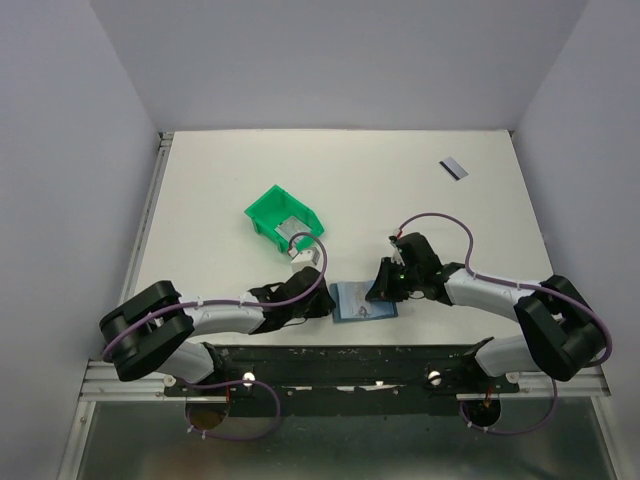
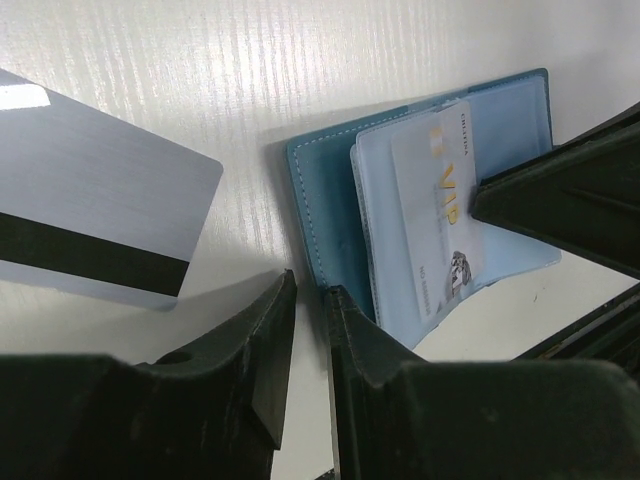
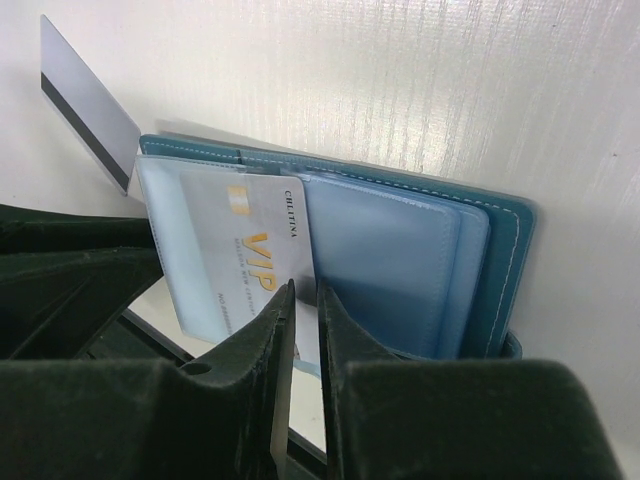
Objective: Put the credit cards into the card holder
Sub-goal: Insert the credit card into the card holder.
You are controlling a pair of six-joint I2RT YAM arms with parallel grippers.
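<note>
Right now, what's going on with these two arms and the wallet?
The card holder lies open. The right gripper has its jaws pinched on the edge of a VIP card partly tucked into it. The left gripper, jaws slightly apart and empty, is at the holder's edge near a striped card. A third card lies far off.

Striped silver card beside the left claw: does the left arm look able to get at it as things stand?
Probably yes. The card lies on bare table close beside the left claw, whose jaws stand slightly apart and empty, nothing in the way.
</note>
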